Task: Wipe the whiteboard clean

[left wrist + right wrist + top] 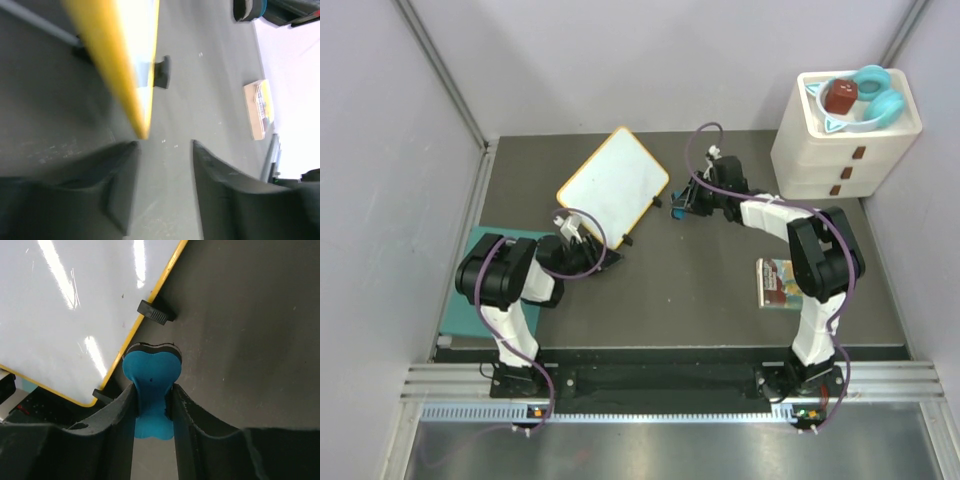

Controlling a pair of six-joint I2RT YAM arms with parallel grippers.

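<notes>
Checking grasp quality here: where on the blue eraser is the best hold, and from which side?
Its pinched waist, coming in lengthwise over one lobed end. The blue eraser is bone-shaped, so a pinch seats between the wider lobes and should not slip off. The right gripper grips exactly there.

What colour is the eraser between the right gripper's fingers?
Bright blue eraser, black base; clearest in right wrist view.
</notes>
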